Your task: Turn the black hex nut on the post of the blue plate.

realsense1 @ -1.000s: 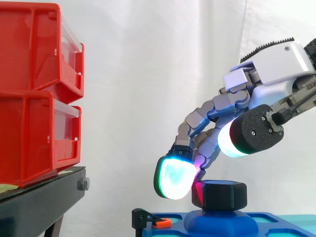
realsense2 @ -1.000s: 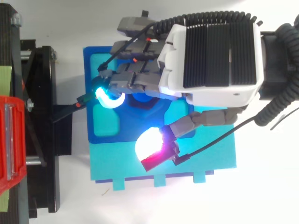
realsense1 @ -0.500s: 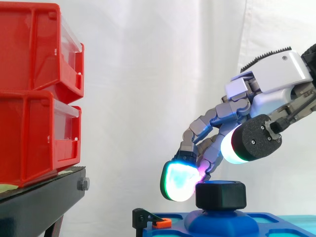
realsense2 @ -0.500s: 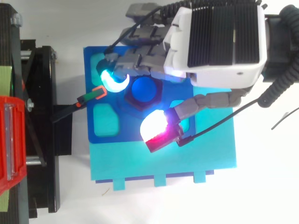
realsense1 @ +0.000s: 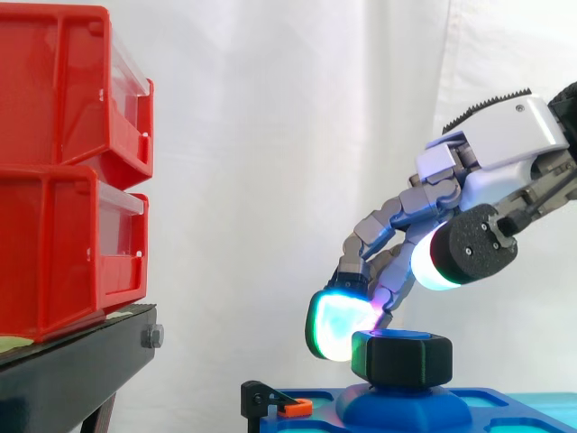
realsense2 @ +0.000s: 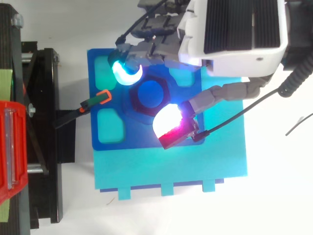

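Two red bins [realsense1: 63, 171] sit stacked at the left of the side view on one black stand [realsense1: 81, 361]. The one hand [realsense1: 505, 144] reaches in from the right. Against half a second ago it has slid toward the top edge of the top view, baring more of the nut, and in the side view its front pad has moved right. The fingers [realsense1: 338, 325] are curled down round the nut, with a cyan pad against its left edge. The thumb [realsense2: 168, 122] hangs over the nut's other side, raised clear of it in the side view. One teal board [realsense2: 171, 169] lies on the white desk [realsense2: 274, 196] and carries the one blue plate [realsense2: 93, 137], whose left edge is just beside the stand. One black nut [realsense1: 401, 359] sits on the plate's post [realsense2: 149, 93], low and right of centre in the side view, its outline a little wider than before. One orange-tipped clip [realsense2: 100, 97] pokes in left of the nut, near the cyan pad but apart. Open desk lies right of and below the board; the stand closes off the left.
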`<state>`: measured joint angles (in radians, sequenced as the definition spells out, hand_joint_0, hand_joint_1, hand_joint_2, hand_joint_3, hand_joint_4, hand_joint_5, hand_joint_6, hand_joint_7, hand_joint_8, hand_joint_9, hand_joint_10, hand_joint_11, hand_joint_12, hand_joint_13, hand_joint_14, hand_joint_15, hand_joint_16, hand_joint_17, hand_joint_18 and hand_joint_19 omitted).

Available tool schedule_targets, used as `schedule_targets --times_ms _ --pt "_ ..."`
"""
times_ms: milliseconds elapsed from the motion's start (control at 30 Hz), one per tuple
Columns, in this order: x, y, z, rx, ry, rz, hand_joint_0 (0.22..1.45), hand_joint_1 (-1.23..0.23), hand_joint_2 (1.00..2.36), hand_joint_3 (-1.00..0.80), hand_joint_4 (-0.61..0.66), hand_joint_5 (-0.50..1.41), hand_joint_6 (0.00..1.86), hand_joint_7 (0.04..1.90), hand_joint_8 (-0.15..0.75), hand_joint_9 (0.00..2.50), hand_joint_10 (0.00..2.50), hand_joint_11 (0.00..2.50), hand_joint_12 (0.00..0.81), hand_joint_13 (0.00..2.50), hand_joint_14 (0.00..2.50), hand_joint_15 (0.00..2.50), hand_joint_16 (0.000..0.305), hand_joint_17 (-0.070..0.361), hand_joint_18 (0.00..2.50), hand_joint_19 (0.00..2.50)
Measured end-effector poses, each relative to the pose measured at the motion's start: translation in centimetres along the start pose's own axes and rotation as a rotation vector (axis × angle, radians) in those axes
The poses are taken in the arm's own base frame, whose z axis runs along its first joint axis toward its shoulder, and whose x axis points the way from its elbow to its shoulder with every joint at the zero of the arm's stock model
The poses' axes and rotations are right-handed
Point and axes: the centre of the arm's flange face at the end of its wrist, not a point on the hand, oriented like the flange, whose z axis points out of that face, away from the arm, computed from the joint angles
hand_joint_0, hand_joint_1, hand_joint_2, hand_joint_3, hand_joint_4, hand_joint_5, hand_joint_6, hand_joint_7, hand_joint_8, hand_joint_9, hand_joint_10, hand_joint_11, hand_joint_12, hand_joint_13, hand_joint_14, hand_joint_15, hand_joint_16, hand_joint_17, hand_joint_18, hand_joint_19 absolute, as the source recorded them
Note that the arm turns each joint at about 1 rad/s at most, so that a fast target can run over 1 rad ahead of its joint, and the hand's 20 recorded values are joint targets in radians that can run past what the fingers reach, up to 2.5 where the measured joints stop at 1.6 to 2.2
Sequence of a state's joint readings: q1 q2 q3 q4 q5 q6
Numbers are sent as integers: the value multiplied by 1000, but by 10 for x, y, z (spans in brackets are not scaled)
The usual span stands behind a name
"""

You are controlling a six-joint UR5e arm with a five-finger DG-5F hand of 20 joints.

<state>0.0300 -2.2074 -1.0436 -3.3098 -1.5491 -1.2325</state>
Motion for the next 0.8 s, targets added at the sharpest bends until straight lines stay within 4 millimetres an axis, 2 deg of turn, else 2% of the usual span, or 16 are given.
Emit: schedule_targets --times_ms 300,800 --pt "-21 15 1 -25 -43 17 513 -385 1000 -500 274 -158 502 748 323 654 0 0 403 433 2 33 54 121 166 155" --pt "-16 39 9 -36 -67 28 513 -387 1000 -500 276 -158 503 750 325 658 0 0 403 437 0 28 54 121 170 155"
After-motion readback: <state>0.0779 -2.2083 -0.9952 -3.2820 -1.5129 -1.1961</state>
